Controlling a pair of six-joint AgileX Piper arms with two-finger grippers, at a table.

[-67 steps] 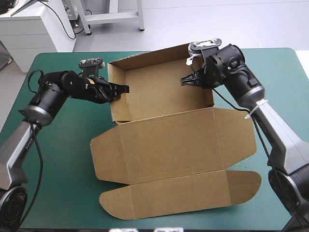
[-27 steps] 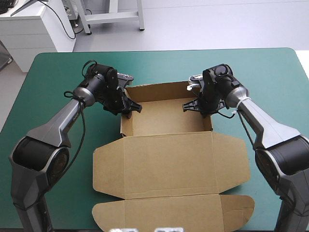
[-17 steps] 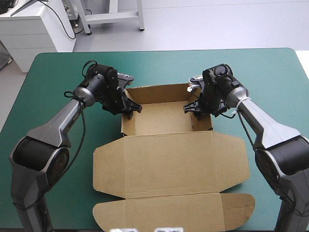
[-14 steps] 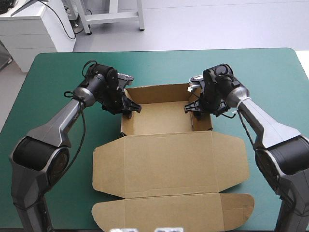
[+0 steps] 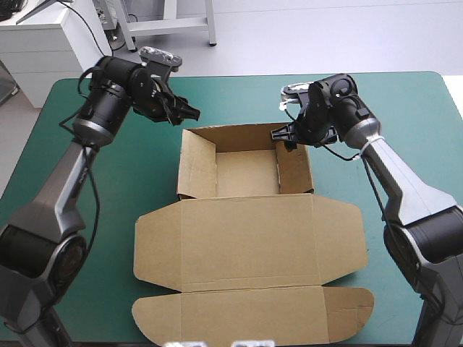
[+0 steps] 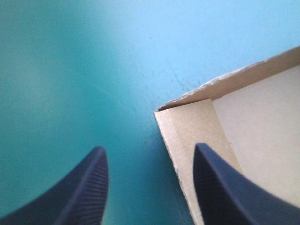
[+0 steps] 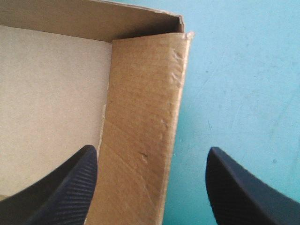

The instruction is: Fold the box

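Box (image 5: 246, 173) stands as an open brown tray, lid (image 5: 249, 235) lying flat

Matt brown board box (image 5: 249, 235); smooth teal-green cover (image 5: 145, 173)

Overhead; both wrist views near box (image 5: 246, 238)

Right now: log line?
brown cardboard box: tray, lid flat | left end effector: open, over corner | right end effector: open, over right wall
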